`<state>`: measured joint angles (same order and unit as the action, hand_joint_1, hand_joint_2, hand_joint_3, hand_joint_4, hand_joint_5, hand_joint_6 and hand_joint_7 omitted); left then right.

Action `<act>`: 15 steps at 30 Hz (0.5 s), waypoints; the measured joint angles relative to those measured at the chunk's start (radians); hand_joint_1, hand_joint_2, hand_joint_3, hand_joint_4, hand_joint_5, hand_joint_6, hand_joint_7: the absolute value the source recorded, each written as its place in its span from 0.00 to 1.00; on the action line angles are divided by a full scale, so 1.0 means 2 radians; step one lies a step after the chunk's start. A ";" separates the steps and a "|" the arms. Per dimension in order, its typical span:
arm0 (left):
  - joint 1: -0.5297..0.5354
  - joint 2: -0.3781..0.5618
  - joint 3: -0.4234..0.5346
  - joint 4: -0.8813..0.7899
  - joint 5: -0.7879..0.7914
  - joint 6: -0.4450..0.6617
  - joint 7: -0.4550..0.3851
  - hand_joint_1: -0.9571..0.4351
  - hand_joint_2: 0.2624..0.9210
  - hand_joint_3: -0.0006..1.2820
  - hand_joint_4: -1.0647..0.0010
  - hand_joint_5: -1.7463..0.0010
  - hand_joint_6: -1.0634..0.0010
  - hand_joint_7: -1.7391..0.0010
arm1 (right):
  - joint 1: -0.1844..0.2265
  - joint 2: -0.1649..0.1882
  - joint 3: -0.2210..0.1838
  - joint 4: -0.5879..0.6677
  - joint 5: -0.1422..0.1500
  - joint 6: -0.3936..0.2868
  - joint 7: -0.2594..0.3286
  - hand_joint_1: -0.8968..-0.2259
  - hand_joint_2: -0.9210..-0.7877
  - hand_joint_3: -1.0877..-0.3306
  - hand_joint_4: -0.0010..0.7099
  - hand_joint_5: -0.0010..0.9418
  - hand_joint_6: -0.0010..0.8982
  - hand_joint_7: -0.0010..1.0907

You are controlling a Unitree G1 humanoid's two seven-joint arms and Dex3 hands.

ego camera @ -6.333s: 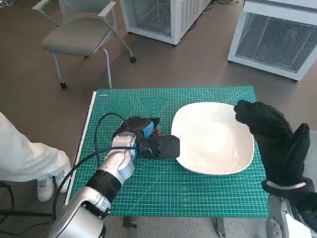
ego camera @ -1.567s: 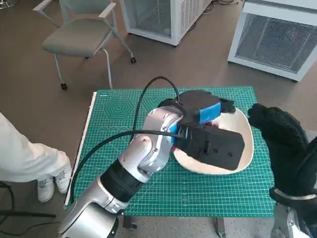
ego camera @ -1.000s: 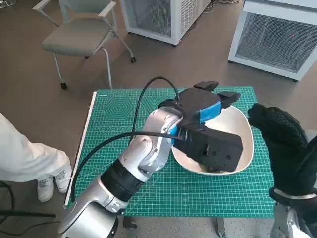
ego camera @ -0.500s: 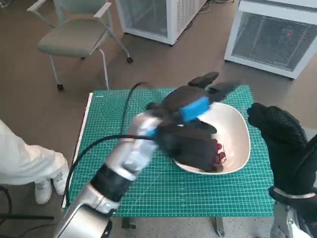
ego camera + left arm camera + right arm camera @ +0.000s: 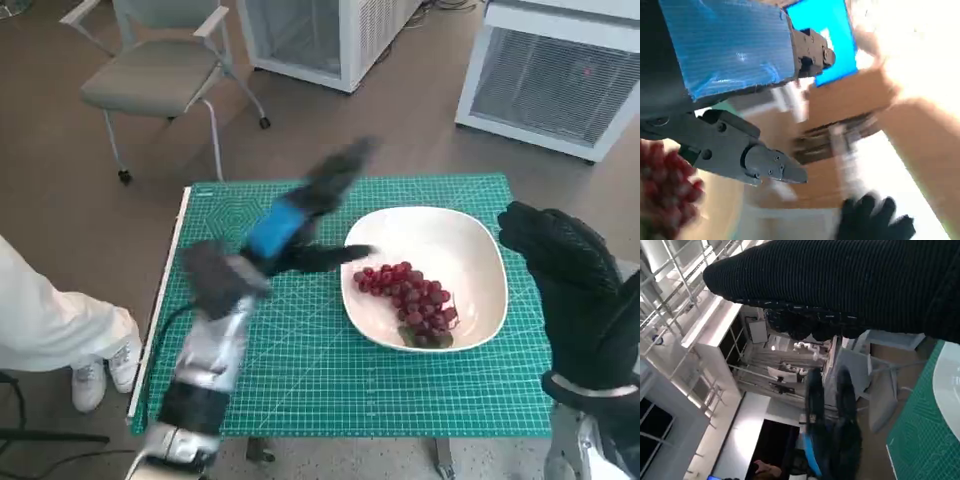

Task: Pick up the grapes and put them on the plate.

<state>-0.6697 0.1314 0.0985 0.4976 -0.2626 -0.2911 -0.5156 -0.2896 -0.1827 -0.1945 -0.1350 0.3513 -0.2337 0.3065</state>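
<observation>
A bunch of red grapes (image 5: 408, 298) lies in the white plate (image 5: 470, 245) on the right half of the green mat (image 5: 330, 390). My left hand (image 5: 295, 222) is blurred above the mat just left of the plate, fingers spread, holding nothing. In the left wrist view its black fingers (image 5: 750, 157) are bare, with the grapes (image 5: 665, 200) blurred beside them. My gloved right hand (image 5: 570, 285) is raised beside the plate's right edge, holding nothing. The right wrist view shows the glove (image 5: 840, 285) and the blurred left hand (image 5: 832, 440).
A grey chair (image 5: 150, 80) stands behind the table's left. Two white cabinets (image 5: 300, 35) (image 5: 555, 80) stand behind it. A person in white (image 5: 50, 320) sits close to the table's left edge, a shoe on the floor.
My left hand carried the grapes from the mat to the plate, let them go there, and has swung back to the left. The right hand has stayed in place.
</observation>
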 measured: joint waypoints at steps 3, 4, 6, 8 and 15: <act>0.028 0.007 0.016 -0.011 -0.023 -0.001 -0.013 0.41 0.98 0.00 0.95 0.99 0.84 0.99 | 0.000 -0.002 -0.001 0.006 0.000 0.000 0.001 0.59 0.00 0.70 0.60 0.55 0.22 0.84; 0.035 0.010 0.020 -0.015 -0.028 -0.001 -0.015 0.41 0.98 0.00 0.94 0.99 0.83 0.99 | 0.000 -0.003 -0.001 0.007 0.000 -0.001 0.002 0.59 0.00 0.70 0.60 0.55 0.22 0.83; 0.046 0.013 0.025 -0.022 -0.034 -0.001 -0.019 0.42 0.98 0.00 0.93 0.99 0.83 0.99 | -0.001 -0.003 0.000 0.009 0.000 -0.001 0.003 0.59 0.00 0.70 0.60 0.55 0.22 0.83; 0.052 0.015 0.029 -0.028 -0.040 -0.001 -0.021 0.42 0.98 0.00 0.92 0.99 0.82 0.99 | -0.003 -0.003 0.001 0.010 0.000 -0.001 0.004 0.59 0.00 0.70 0.61 0.54 0.22 0.83; 0.066 0.015 0.034 -0.045 -0.052 0.000 -0.028 0.43 0.99 0.00 0.90 0.99 0.81 0.99 | -0.004 -0.004 0.001 0.010 0.000 -0.001 0.006 0.59 0.00 0.70 0.61 0.54 0.22 0.83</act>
<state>-0.5381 0.1607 0.1673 0.4086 -0.3657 -0.2905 -0.5724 -0.2976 -0.1901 -0.1929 -0.1150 0.3507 -0.2356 0.3181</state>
